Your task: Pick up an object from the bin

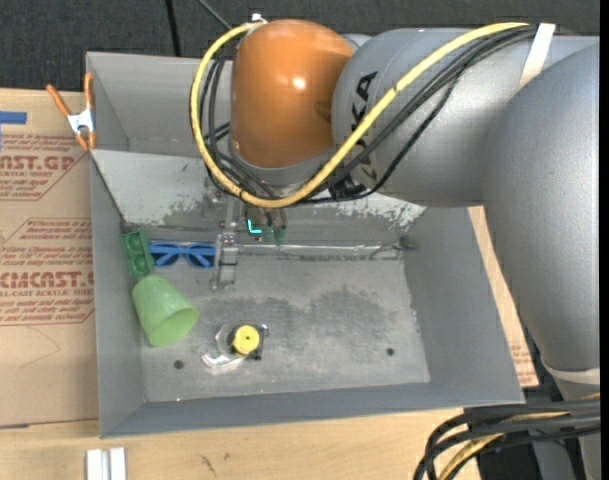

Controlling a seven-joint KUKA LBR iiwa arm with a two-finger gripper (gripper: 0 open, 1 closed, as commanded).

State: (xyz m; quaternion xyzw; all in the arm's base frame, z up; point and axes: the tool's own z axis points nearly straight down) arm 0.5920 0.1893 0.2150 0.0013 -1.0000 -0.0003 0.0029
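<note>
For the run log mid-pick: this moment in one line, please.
gripper low, at right end of blue toy glasses | hold: cannot tell | green cup, yellow disc lie apart, lower left of bin

Here's the grey metal bin (334, 318), its floor scuffed and worn. Right against the gripper's (224, 268) left side lie blue sunglasses (184, 255), flat on the floor. Further left, a dark green ridged block (137, 252) sits by the wall. Down and left of the gripper, a pale green cup (164, 311). Straight below it, well apart, a small yellow disc on clear plastic (239, 343).
</note>
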